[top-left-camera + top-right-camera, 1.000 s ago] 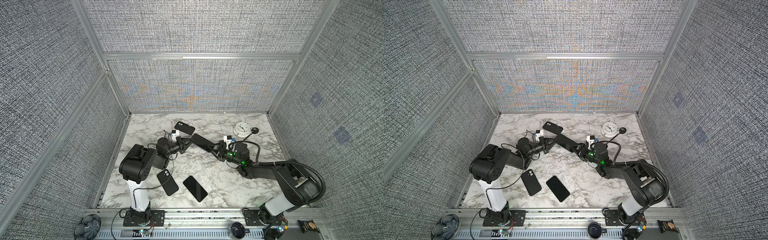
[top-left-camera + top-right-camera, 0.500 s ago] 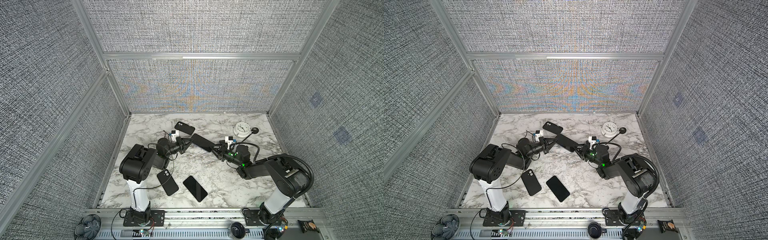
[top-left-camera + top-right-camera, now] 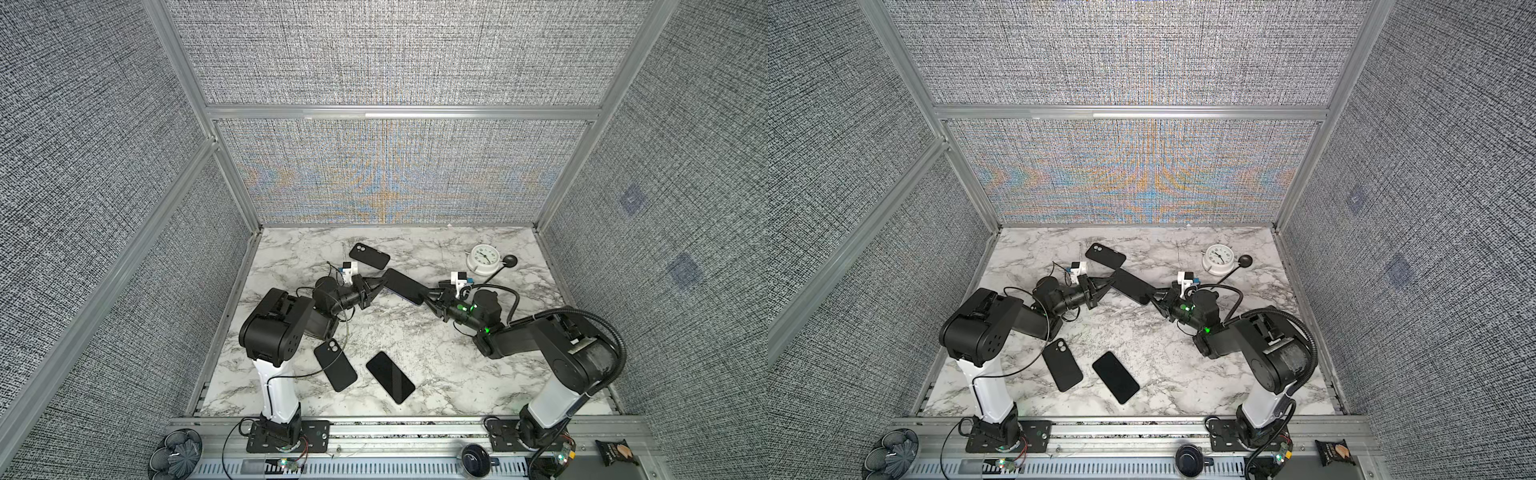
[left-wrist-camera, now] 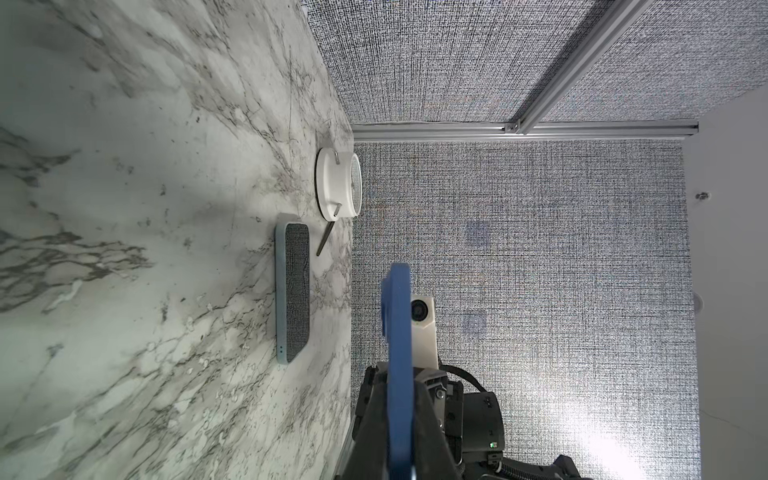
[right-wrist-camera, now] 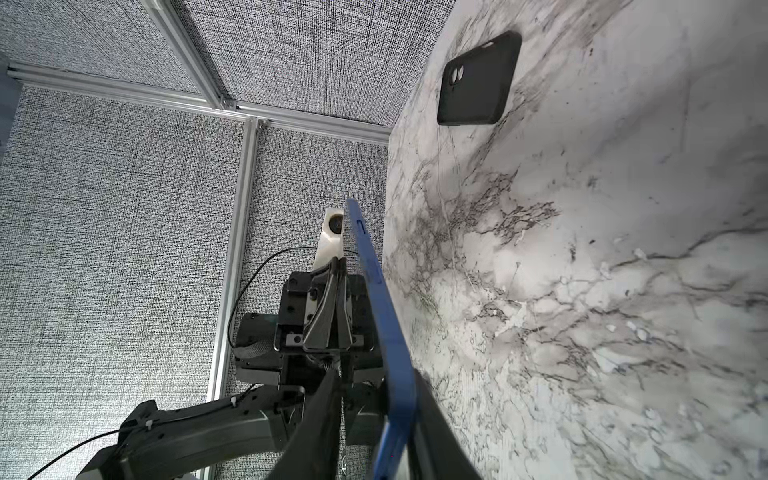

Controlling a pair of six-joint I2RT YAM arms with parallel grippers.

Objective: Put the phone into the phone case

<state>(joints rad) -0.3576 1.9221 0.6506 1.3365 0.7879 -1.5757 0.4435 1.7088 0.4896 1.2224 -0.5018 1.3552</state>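
Case (image 3: pixel 369 255) behind phone (image 3: pixel 404 286), seemingly lifted; clock (image 3: pixel 482 258) far back right.

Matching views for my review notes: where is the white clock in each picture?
In a top view: white clock at the table's far right.
In a top view: same place.
Left wrist: picture's upper middle.
Right wrist: not in it.
Shared landmark: marble table, in all four.
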